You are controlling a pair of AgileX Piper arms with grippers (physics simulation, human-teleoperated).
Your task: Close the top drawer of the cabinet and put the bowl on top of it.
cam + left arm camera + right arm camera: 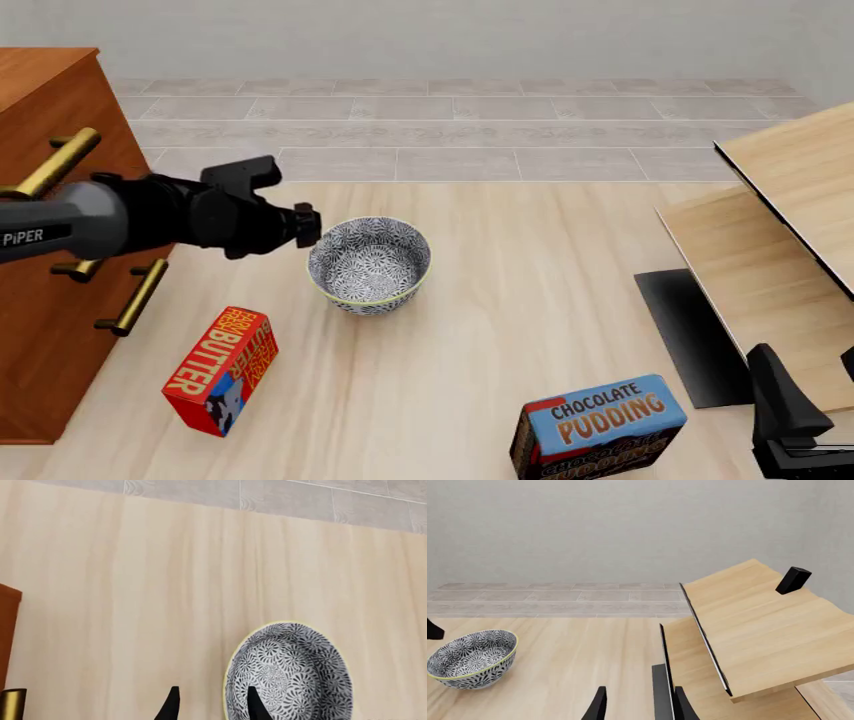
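The blue-and-white patterned bowl (371,262) stands upright on the light wood table, right of the reddish-brown cabinet (47,95). My left gripper (310,225) is open at the bowl's left rim. In the left wrist view the left gripper (213,704) has one fingertip over the bowl (288,672) and the other outside it. The top drawer shows by its highest brass handle (54,165); I cannot tell how far out it stands. My right gripper (811,385) is open and holds nothing at the near right, far from the bowl (470,659).
A red butter box (223,368) lies in front of the cabinet. A blue chocolate pudding box (601,425) sits near the front edge. Pale wooden furniture (787,190) with a dark panel (687,335) fills the right side, right by the right gripper (640,705).
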